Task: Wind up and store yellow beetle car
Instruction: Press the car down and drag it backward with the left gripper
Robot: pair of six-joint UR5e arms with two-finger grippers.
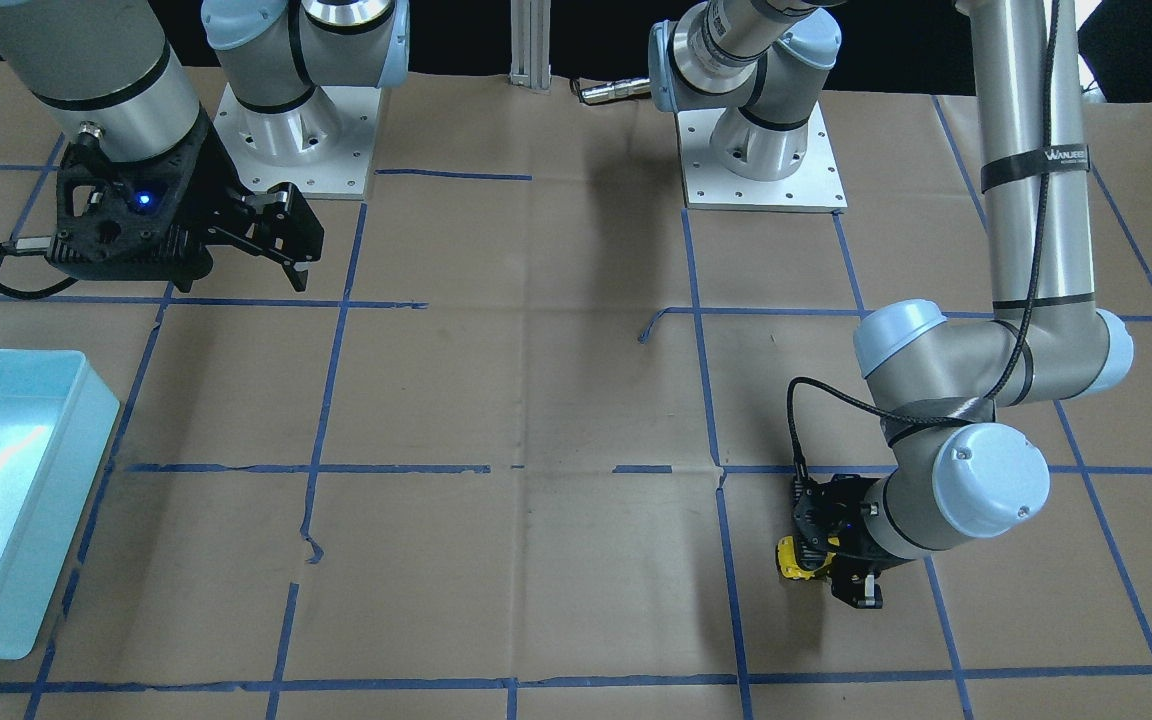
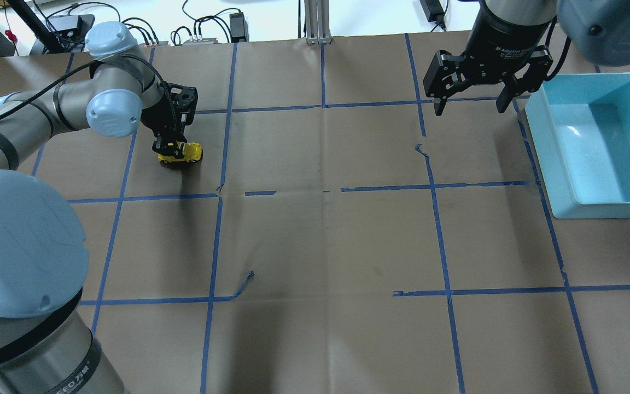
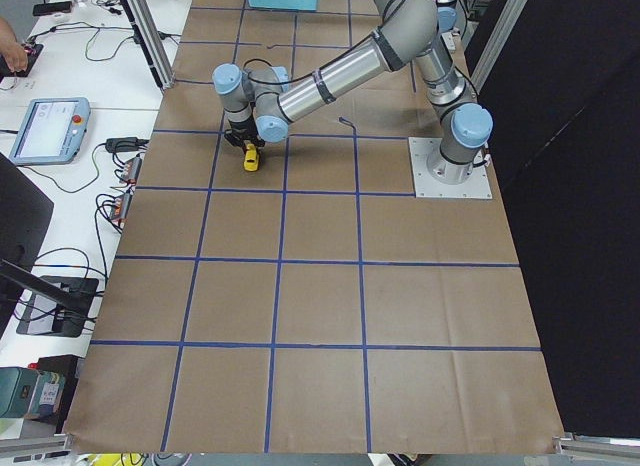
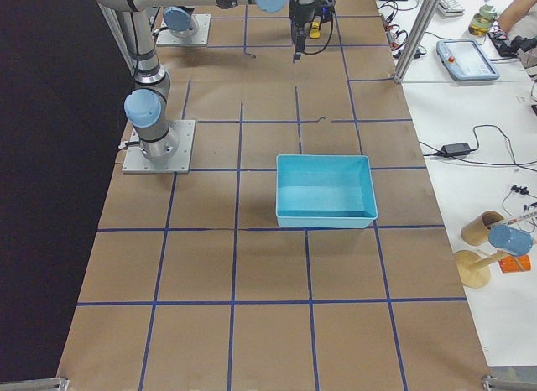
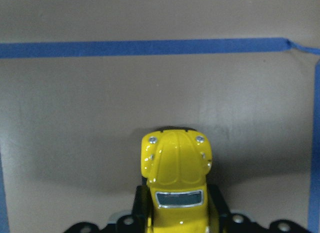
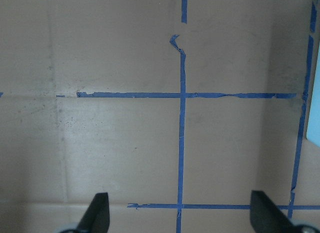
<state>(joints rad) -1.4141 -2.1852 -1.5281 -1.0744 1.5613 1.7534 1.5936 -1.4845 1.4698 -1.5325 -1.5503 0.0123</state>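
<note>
The yellow beetle car [image 2: 182, 154] is a tiny glossy toy at the table's far left, seen from overhead. My left gripper [image 2: 171, 149] is shut on its rear half from above. In the left wrist view the car [image 5: 175, 163] points away from the camera with a dark finger on each side, and its hood sticks out past them. It sits at or just above the paper; I cannot tell which. It also shows in the front view [image 1: 794, 560]. My right gripper [image 2: 471, 105] is open and empty, hovering above the table beside the bin; its fingertips [image 6: 99, 213] frame bare paper.
A light blue bin [image 2: 540, 148] stands open on the table's right side, also in the front view [image 1: 46, 500] and the right view [image 4: 325, 192]. Brown paper with a blue tape grid covers the table. The arm bases [image 1: 761, 160] are bolted at the robot's side.
</note>
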